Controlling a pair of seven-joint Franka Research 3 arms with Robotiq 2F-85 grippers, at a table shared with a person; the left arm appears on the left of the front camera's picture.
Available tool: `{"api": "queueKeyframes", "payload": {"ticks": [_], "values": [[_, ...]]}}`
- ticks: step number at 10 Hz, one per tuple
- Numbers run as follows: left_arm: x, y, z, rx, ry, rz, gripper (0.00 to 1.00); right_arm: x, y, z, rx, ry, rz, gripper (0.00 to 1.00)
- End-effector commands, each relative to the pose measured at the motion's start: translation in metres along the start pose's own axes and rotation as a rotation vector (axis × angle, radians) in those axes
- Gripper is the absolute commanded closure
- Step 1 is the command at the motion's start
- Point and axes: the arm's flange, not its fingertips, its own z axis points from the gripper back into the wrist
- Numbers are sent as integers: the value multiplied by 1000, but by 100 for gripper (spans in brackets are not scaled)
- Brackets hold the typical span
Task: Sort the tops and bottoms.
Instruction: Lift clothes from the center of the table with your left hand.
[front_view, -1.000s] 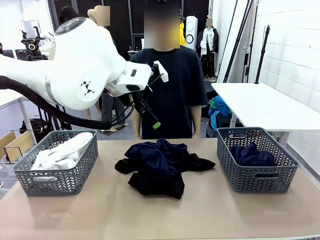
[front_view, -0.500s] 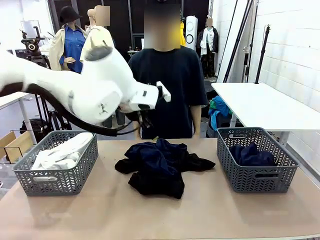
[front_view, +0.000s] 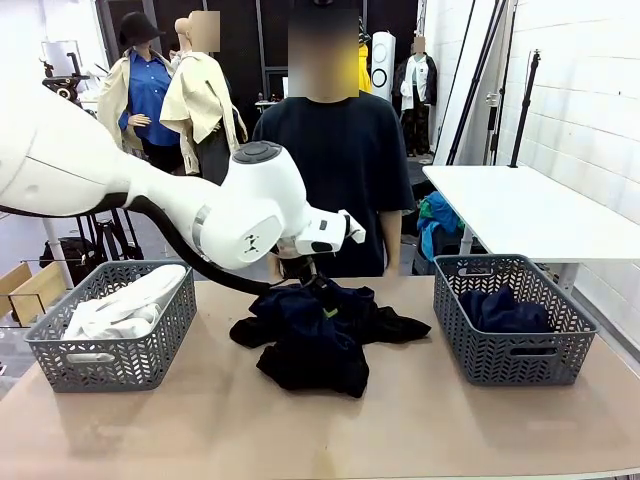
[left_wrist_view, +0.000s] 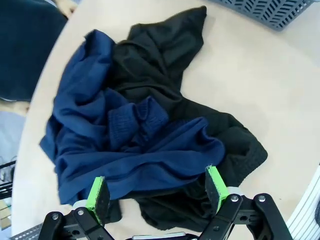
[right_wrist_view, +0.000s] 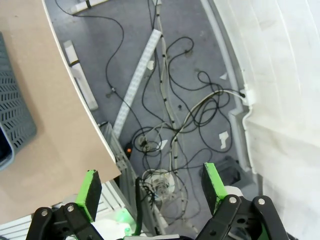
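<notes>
The bottoms lie heaped mid-table: a navy blue garment (front_view: 305, 312) (left_wrist_view: 131, 150) lies on top of a black one (front_view: 312, 365) (left_wrist_view: 165, 65). My left gripper (front_view: 318, 296) (left_wrist_view: 157, 193) hangs open just above the navy cloth, its green pads (left_wrist_view: 98, 196) spread wide with nothing between them. White tops (front_view: 125, 303) fill the left grey basket (front_view: 110, 362). Another navy garment (front_view: 503, 310) lies in the right grey basket (front_view: 515, 358). My right gripper (right_wrist_view: 151, 187) is open and empty, off the table edge (right_wrist_view: 75, 125), looking down at the floor.
A person in a black T-shirt (front_view: 340, 170) stands at the far side of the table, right behind the pile. A white side table (front_view: 520, 205) is at the right. Cables (right_wrist_view: 170, 115) cover the floor below my right gripper. A basket corner (right_wrist_view: 12, 112) shows at left.
My left arm has swung down and to the right, bringing its gripper from chest height in front of the person down to the dark pile. The garments and baskets have not moved.
</notes>
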Motion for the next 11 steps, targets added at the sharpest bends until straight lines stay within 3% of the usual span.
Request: {"api": "queueKeyframes", "payload": {"ticks": [1, 7, 11], "values": [[0, 11, -7, -44, 28, 0, 0, 2, 0, 0, -5, 0, 2, 0], [-12, 14, -50, -60, 84, -32, 0, 2, 0, 0, -5, 0, 2, 0], [-14, 15, -51, -60, 80, -22, 80, 2, 0, 0, -5, 0, 2, 0]]}}
